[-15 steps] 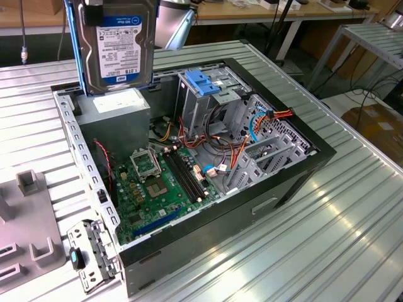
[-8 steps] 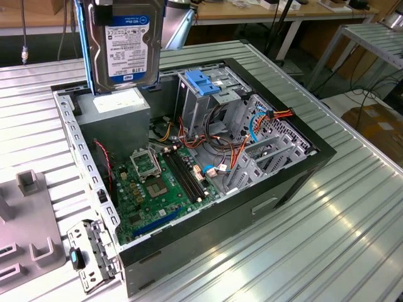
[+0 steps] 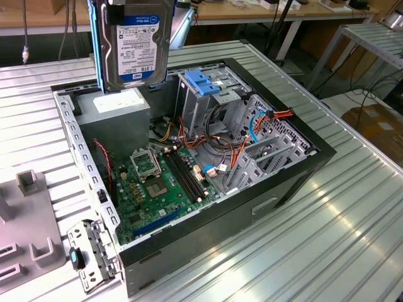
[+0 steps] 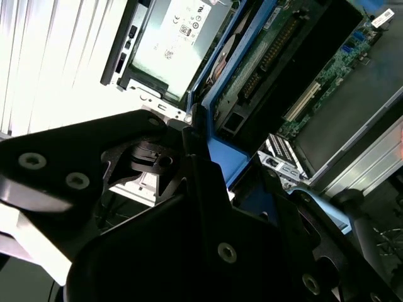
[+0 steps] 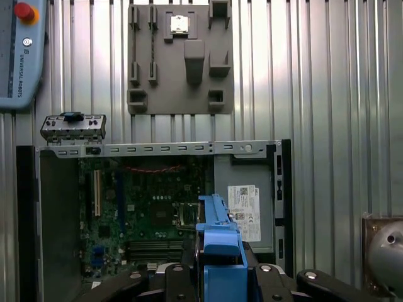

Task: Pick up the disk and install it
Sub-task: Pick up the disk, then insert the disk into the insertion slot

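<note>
Gripper [image 5: 221, 280] clamps disk [image 3: 134, 47], lower edge clear above PSU [image 3: 116, 107].

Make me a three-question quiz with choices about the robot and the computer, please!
1. Where is the disk? A) on the floor B) in the air over the computer case C) under the case
2. What colour is its carrier frame? A) blue B) red C) yellow
3. What is the gripper doing? A) hanging empty B) holding a screwdriver C) gripping the disk
Answers: B, it hangs above the open case. A, the first wrist view shows blue plastic. C, it clamps the frame from both sides.
</note>
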`<state>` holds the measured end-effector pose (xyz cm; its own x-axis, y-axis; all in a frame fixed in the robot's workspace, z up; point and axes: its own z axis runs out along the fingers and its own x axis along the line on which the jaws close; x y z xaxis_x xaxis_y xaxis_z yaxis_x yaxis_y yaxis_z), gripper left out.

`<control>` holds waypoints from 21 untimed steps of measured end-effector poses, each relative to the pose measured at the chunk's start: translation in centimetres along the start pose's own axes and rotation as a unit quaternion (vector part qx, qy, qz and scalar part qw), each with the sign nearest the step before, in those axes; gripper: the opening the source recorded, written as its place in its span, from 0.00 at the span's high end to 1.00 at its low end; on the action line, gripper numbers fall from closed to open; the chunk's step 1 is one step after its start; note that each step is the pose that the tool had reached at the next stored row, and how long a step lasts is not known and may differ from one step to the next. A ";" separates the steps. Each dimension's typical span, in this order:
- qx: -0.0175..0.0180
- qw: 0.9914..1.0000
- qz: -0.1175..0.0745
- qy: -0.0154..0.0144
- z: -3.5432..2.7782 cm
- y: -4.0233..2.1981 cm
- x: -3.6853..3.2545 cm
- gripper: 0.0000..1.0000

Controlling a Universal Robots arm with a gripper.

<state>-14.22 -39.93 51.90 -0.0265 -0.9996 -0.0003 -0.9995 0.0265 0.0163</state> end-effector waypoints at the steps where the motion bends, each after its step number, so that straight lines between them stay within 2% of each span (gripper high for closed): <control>1: 0.000 1.000 0.000 0.000 0.01 -0.14 0.00 0.63; 8: 0.000 1.000 0.000 0.000 0.03 -0.95 0.28 0.63; 21: 0.000 1.000 0.000 0.000 0.03 -1.08 0.55 0.63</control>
<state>-13.16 -40.50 51.85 -0.0265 -0.9996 -0.0004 -0.9995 0.0265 0.0162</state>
